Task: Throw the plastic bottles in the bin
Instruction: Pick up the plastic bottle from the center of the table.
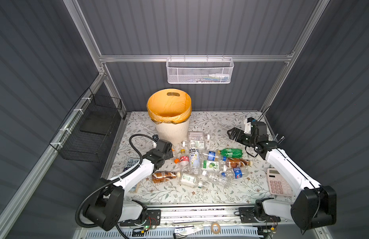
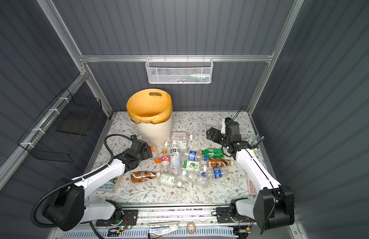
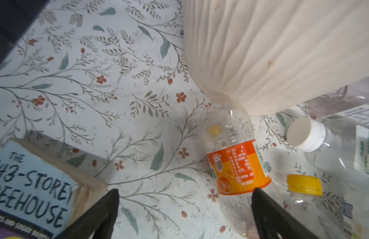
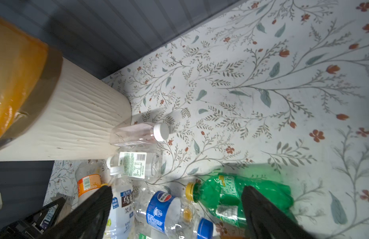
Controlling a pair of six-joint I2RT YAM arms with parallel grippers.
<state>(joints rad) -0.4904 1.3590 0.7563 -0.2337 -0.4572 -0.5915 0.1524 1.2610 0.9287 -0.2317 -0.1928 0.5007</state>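
The cream ribbed bin (image 1: 172, 130) with its orange bag stands at the back of the table in both top views (image 2: 156, 131). Several plastic bottles lie in a heap (image 1: 202, 163) in front of it. My left gripper (image 1: 170, 150) hovers open at the heap's left edge, low beside the bin (image 3: 272, 51). An orange-labelled bottle (image 3: 238, 165) lies by one of its fingertips, and nothing sits between them (image 3: 185, 192). My right gripper (image 1: 231, 132) is open and empty above the heap's right side (image 4: 177, 188), over a green bottle (image 4: 231, 192) and a blue-labelled one (image 4: 160, 209).
A book (image 1: 131, 163) lies under the left arm and a pink calculator (image 1: 278, 183) beside the right arm. A white mesh basket (image 1: 200, 71) hangs on the back wall and a black wire basket (image 1: 90, 128) on the left wall.
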